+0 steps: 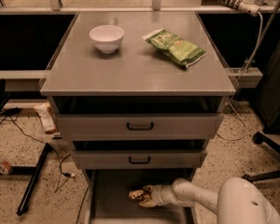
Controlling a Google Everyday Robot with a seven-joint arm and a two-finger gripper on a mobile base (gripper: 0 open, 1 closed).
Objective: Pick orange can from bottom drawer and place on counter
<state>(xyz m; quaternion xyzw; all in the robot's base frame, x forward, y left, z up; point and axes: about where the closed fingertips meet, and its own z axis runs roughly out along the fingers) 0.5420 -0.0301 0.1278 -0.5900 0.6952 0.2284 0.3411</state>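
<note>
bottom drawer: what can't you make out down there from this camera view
- Grip: the gripper sits low in the bottom drawer against the orange can. The two overlap, so whether it holds the can cannot be told.
- Front of the bottom drawer: cut off by the picture's lower edge.
- Back of the bottom drawer: hidden under the middle drawer.
- Markings on the orange can: too small to read.

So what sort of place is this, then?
Probably a robotics lab or workshop: a speckled hard floor, a power strip strung overhead, and the gripper down in the bottom drawer.
</note>
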